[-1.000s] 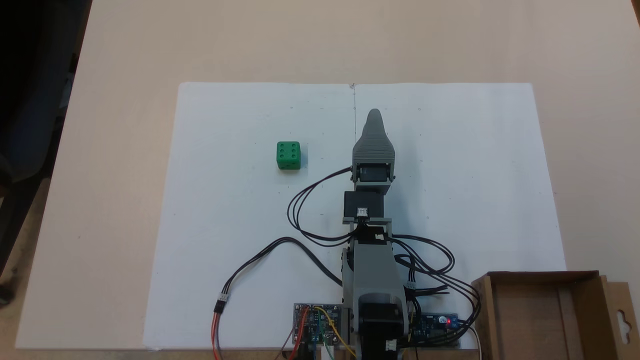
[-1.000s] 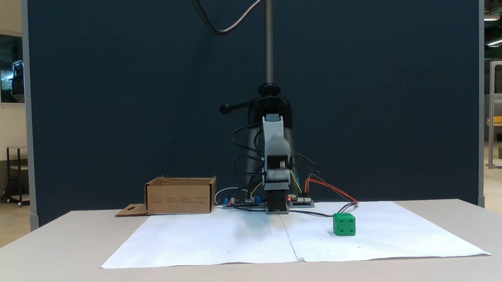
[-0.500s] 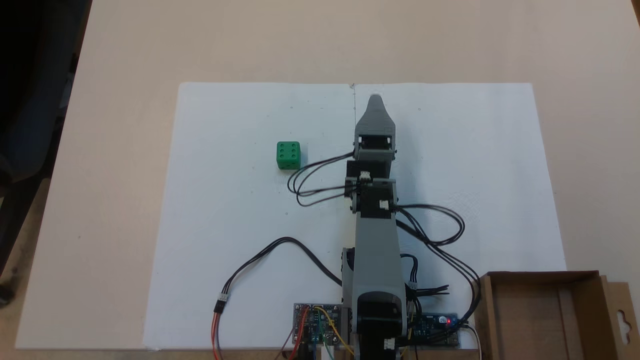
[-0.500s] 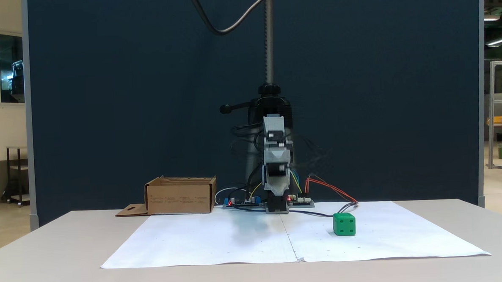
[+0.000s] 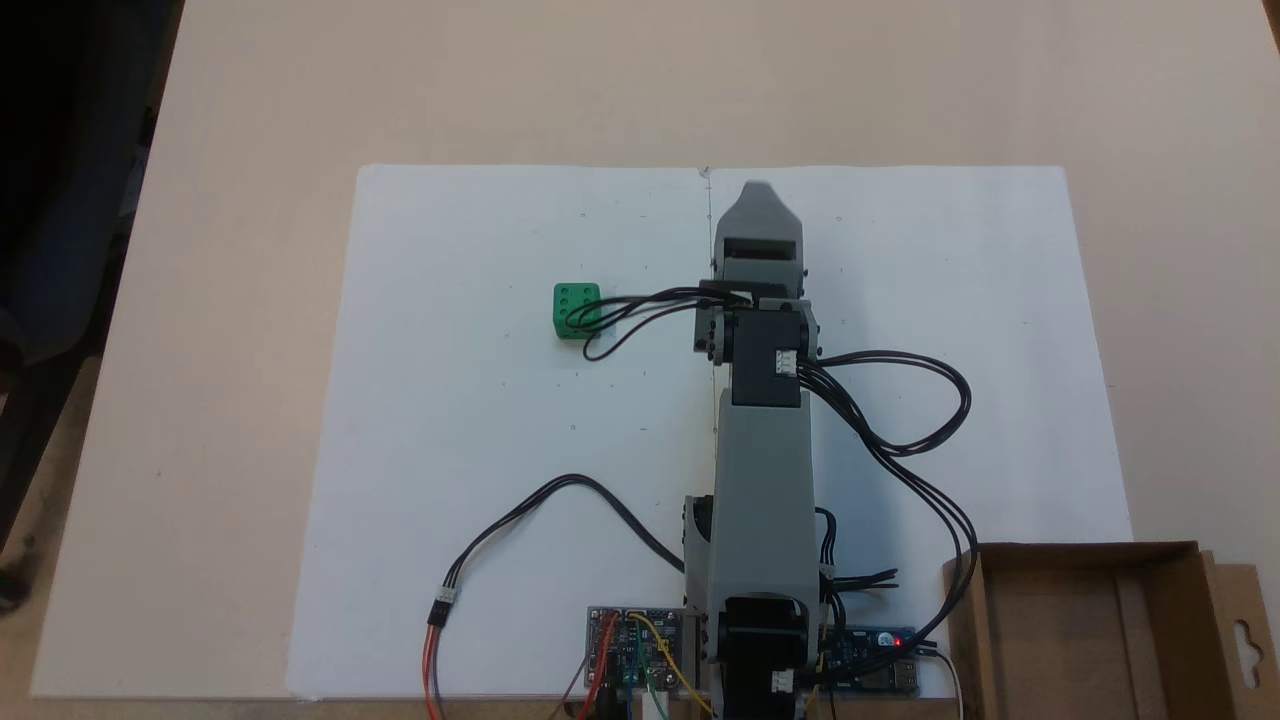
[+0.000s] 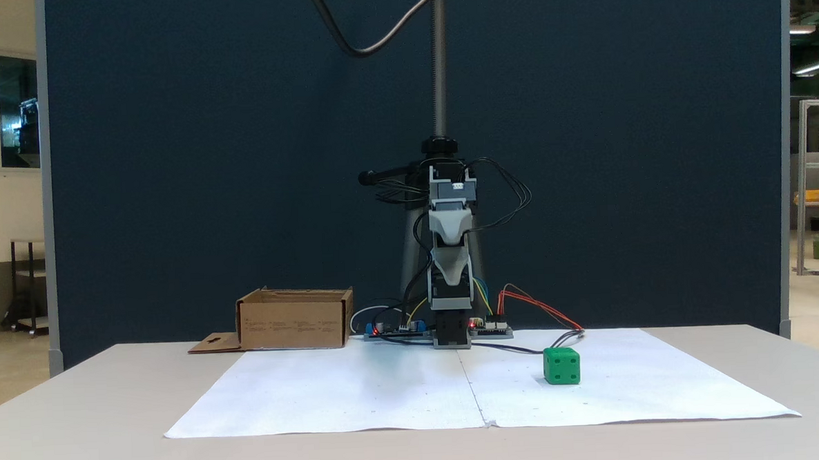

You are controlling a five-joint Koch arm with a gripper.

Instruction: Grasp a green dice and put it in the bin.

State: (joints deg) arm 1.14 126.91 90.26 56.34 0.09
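a grey robot arm (image 5: 760,480) stands at the near edge of a white paper sheet (image 5: 480,430) on a beige table (image 5: 250,120), seen from above in a fixed view. the arm reaches straight out over the middle of the sheet, and its gripper (image 5: 757,190) ends near the sheet's far edge. its jaws lie one over the other, so whether it is released or clenched cannot be told. in the front-facing fixed view the gripper (image 6: 451,278) hangs well above the sheet, pointing down.

the green dice (image 5: 576,310) sits on the sheet to the left of the arm, well apart from the gripper, with a loop of black cable (image 5: 620,312) passing over its right side. in the front view the green dice (image 6: 561,366) rests on the right half of the sheet.

the cardboard bin (image 5: 1090,630) sits at the near right corner from above; in the front view the bin (image 6: 294,321) is far left.
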